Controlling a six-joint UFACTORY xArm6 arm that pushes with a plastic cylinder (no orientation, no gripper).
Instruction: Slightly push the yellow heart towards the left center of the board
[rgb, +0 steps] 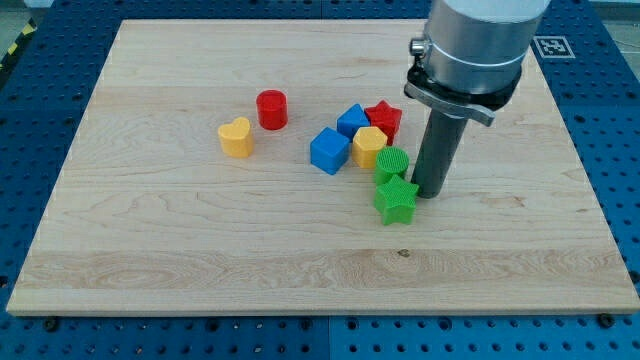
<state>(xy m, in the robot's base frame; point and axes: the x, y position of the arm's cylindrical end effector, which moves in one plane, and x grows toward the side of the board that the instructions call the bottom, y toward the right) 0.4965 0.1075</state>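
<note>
Red cylinder; 2 blue blocks; red star; green star.

The grey metal arm housing is cut off by the view's top edge, so its upper part cannot be seen. The red star-shaped block is partly covered by the blue block and the yellow block in front of it. The yellow block's shape is a hexagonal prism. The small green ribbed block is partly overlapped by the green star-shaped block. A black-and-white marker at the view's right is too small to read.
</note>
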